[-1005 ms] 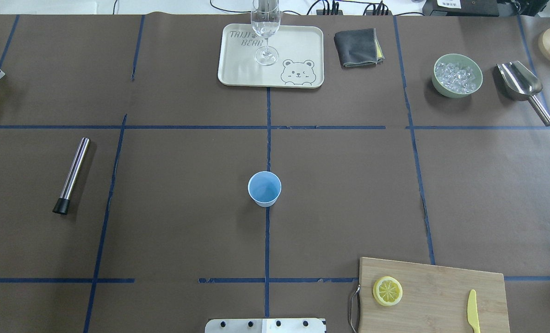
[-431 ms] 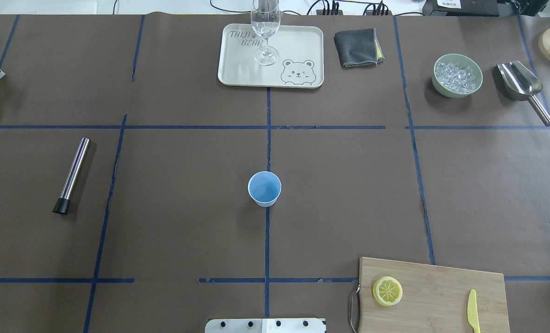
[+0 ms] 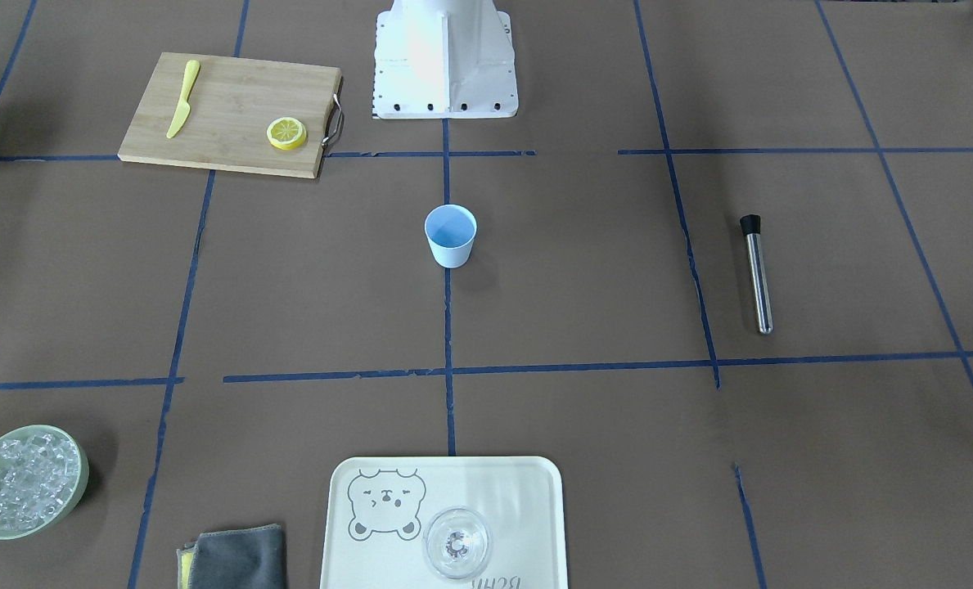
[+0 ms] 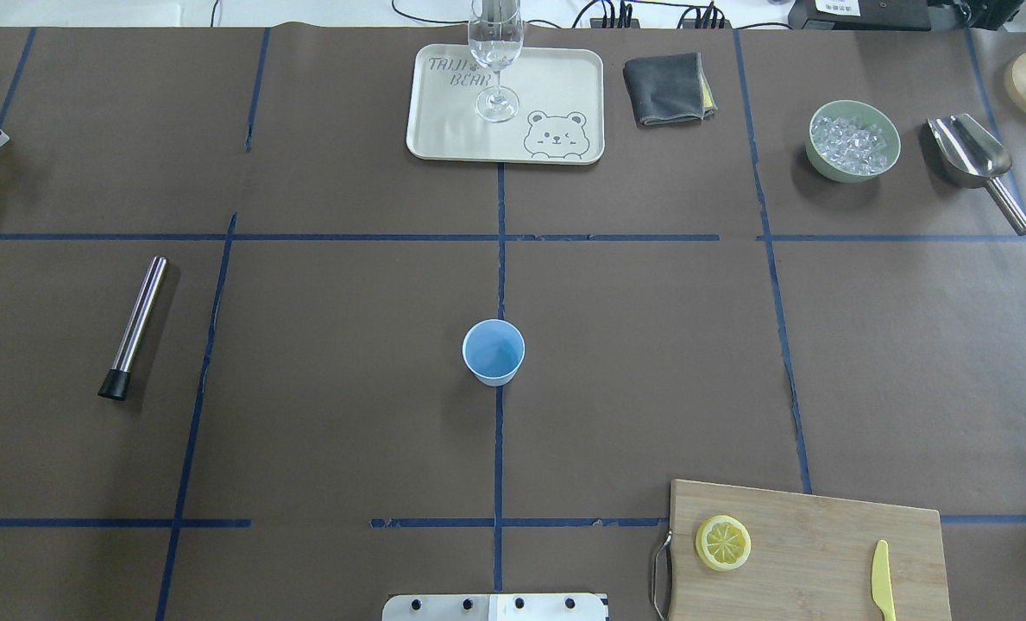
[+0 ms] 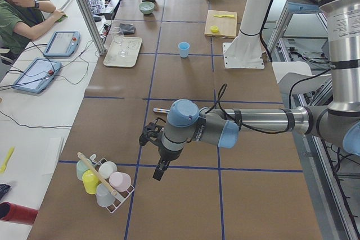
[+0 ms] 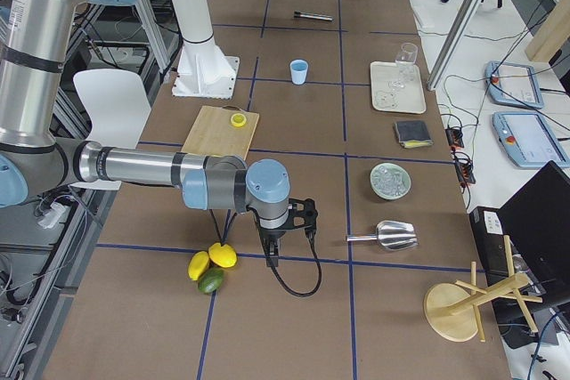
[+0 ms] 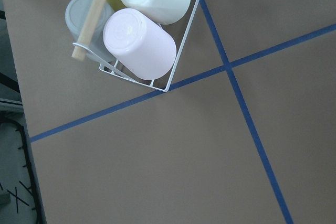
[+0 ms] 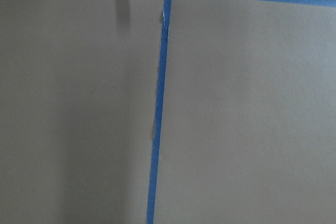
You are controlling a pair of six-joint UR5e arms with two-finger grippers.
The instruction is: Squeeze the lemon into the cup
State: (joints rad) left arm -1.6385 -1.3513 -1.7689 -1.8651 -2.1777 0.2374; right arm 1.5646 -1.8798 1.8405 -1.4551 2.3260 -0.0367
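Lying on the board (image 6: 207,138), the lemon (image 6: 238,118) sits far from the right pincer (image 6: 272,254).

left gripper (image 5: 160,172), right gripper (image 6: 270,258) too small (jaws unreadable); board (image 4: 815,552) clipped at bottom.

We see the cup (image 4: 494,351) standing upright at the middle of the desk (image 4: 349,345), on the central tape line (image 4: 498,448). The lemon (image 4: 723,542) lies flat on the left part of a board (image 4: 815,517) at the near right, with a yellow knife (image 4: 882,580) well apart from it on the board's right. Along the far side, a glass (image 4: 496,52) stands on a tray (image 4: 443,121), and a folded cloth (image 4: 666,88) lies just right of the tray. Further right are a bowl (image 4: 810,151) holding ice (image 4: 853,138) and a scoop (image 4: 974,159) beside it. A steel rod (image 4: 135,324) with a black cap lies at the left.
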